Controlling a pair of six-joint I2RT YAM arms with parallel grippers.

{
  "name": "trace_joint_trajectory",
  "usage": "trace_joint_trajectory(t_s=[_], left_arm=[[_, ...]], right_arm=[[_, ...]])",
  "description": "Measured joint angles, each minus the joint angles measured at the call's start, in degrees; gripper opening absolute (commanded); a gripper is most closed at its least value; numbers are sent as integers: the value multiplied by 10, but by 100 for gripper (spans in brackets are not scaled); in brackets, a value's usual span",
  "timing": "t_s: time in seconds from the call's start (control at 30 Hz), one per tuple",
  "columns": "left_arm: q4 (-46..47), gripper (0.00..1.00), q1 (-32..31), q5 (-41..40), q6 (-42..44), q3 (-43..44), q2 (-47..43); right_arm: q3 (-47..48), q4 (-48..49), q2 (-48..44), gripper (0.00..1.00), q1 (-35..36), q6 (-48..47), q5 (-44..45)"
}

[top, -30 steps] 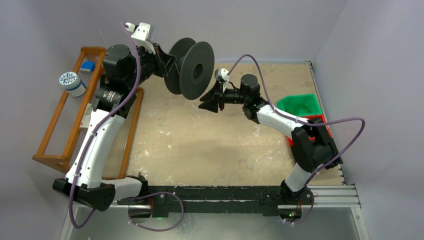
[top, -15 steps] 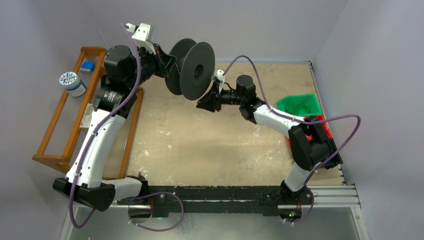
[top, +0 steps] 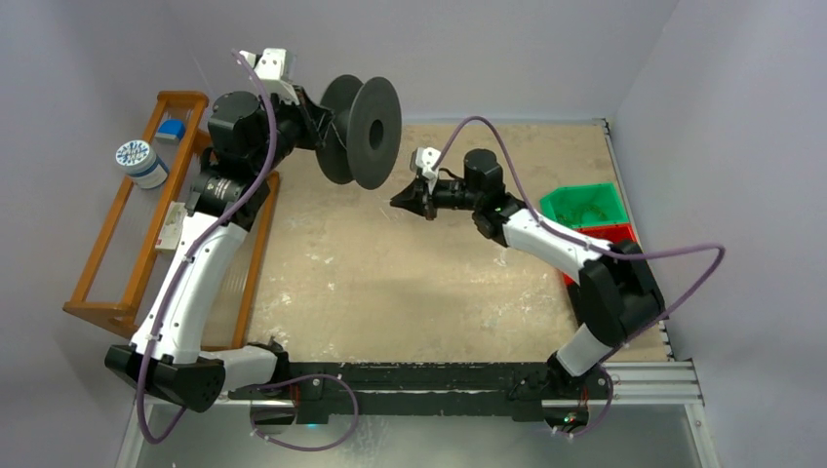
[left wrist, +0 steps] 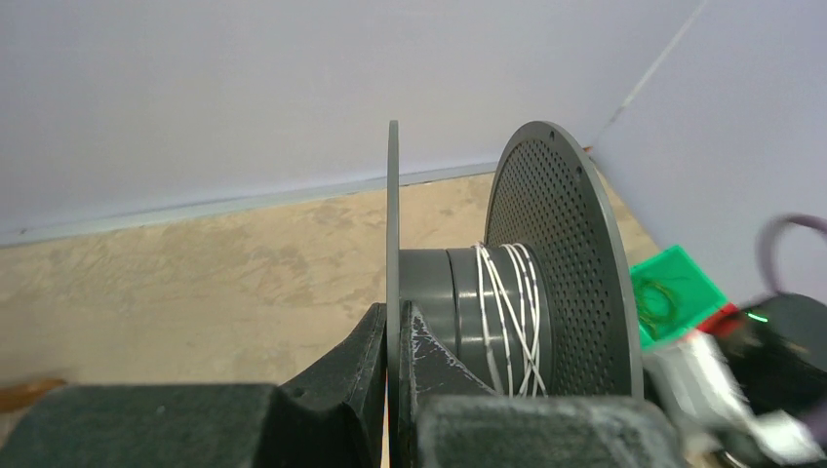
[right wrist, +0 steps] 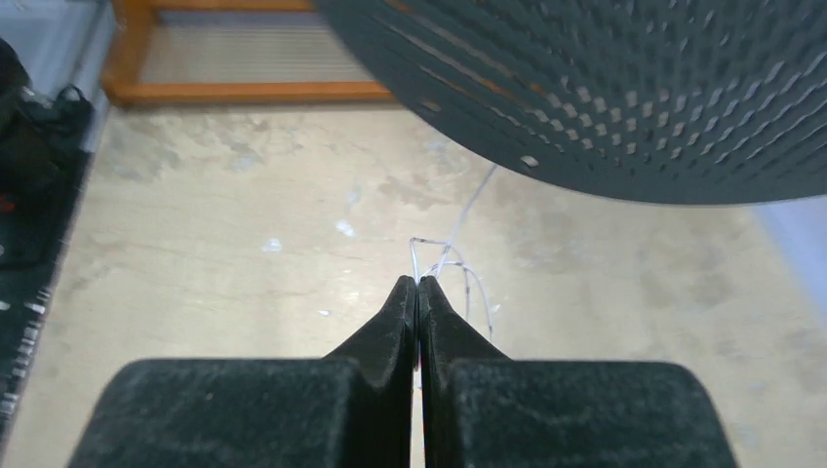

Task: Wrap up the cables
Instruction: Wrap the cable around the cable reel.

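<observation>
The cable (left wrist: 509, 317) sits partly wound: a few whitish turns cross the spool's hub (left wrist: 458, 292), bunched toward the far, perforated flange (left wrist: 571, 244). From there a single free strand drops to the right gripper (right wrist: 417, 285), where it curls into small loose loops just past the tips, above the table (right wrist: 244, 224).

The right gripper's jaws are pressed fully together, and the strand seems to come out from between them, so I judge it pinched there. The left gripper (left wrist: 393, 327) is closed on the thin near flange, holding the spool (top: 363, 132) up in the air, edge-on to its own camera.

The spool's axis lies roughly level, running from the left gripper toward the right arm's side. The right gripper hangs just below and beside the far flange, so the strand rises up and away from its tips to the hub. The right arm is the one nearer the loose end. Laying the next turn likely means carrying that end around the axis, between the flanges, with the strand taut.
</observation>
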Motion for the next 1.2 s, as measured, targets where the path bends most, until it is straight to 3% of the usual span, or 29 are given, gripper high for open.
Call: trace_joint_trajectory(t_s=[0.3,0.47,0.63,0.9,1.03,1.2], left_arm=[[-14,0,7,-81,-14,-18,2],[-17,0,8,-104,-14,-12,4],[-17,0,11,-115,-13,0,8],[-18,0,15,-118,-14,7,16],[-19,0,15,-115,-16,7,20],[-28,0,15,-103,-19,7,21]], right_arm=[[-62,-83,-160,0,47,-344,71],[-111,-167,-180,0,76,-551,141],[-157,-247,-180,0,102,-684,225],[-200,-291,-180,0,174,-780,362],[-217,-288,-180,7,196,-801,416],[-221,-293,-171,0,215,-810,452]])
